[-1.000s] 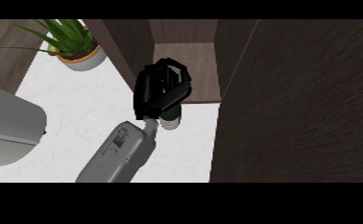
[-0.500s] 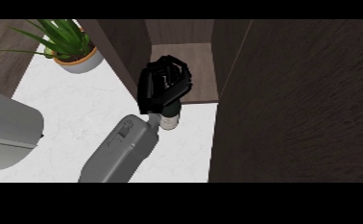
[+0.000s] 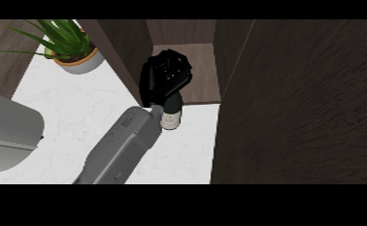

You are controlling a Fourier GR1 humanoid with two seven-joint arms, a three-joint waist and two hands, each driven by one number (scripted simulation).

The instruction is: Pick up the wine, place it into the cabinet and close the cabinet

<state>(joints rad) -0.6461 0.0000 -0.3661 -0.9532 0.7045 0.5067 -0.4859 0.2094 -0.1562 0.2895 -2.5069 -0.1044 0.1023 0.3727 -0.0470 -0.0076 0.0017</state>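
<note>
A white marbled surface [image 3: 79, 108] runs up to a dark wooden cabinet [image 3: 301, 99], whose open compartment shows a brown shelf [image 3: 204, 74]. One wine bottle [image 3: 171, 115] stands at the cabinet's mouth, its top hidden by the one visible hand [image 3: 166, 77], fingers curled round its neck. One potted plant [image 3: 72, 50] sits upper left.

Single view only, taken from the robot's head and directed steeply down at the white counter [image 3: 64, 118]. It sits close above the work area. The open cabinet [image 3: 197, 60] fills the upper centre and its dark door [image 3: 294, 104] the right side. One grey forearm [image 3: 118, 150] enters from the lower edge.
</note>
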